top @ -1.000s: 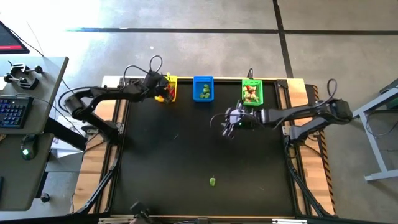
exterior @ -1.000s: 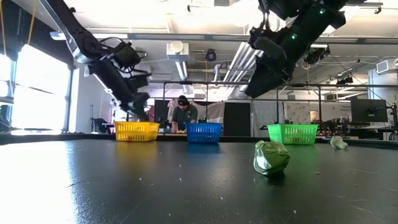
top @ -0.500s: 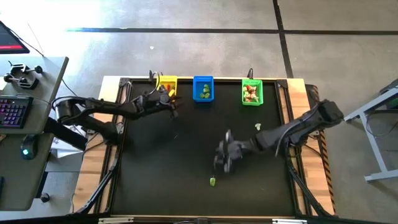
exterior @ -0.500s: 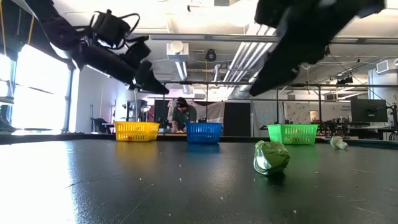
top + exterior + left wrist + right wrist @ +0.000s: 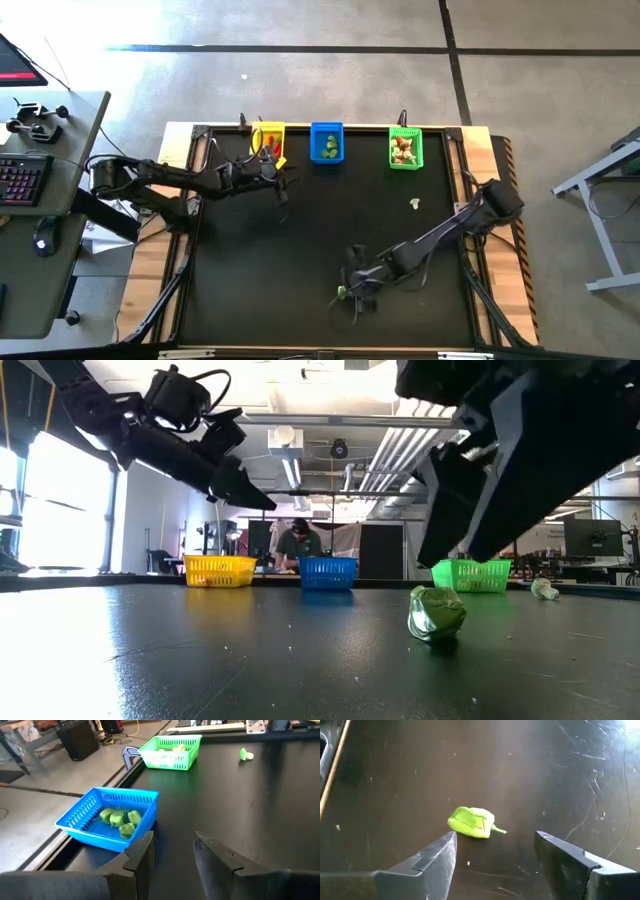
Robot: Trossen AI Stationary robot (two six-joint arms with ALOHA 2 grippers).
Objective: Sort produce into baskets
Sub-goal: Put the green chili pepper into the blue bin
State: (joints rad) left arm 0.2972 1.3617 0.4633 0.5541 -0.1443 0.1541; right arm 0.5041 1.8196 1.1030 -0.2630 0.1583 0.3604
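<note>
High: right gripper beside green piece; left gripper waits just off the yellow basket.
Low: piece lies on the table under the right arm.
Right wrist: jaws wide, piece ahead between them, untouched.
Left wrist: jaws part-open, empty.
Piece likely light, smooth; pinch across its body, not the stem.

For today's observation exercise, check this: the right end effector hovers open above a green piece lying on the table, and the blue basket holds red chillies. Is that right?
Not quite. The blue basket holds green pieces, not red chillies, as the left wrist view shows. The rest stands: the right end effector hovers open above a green piece lying on the table.
</note>
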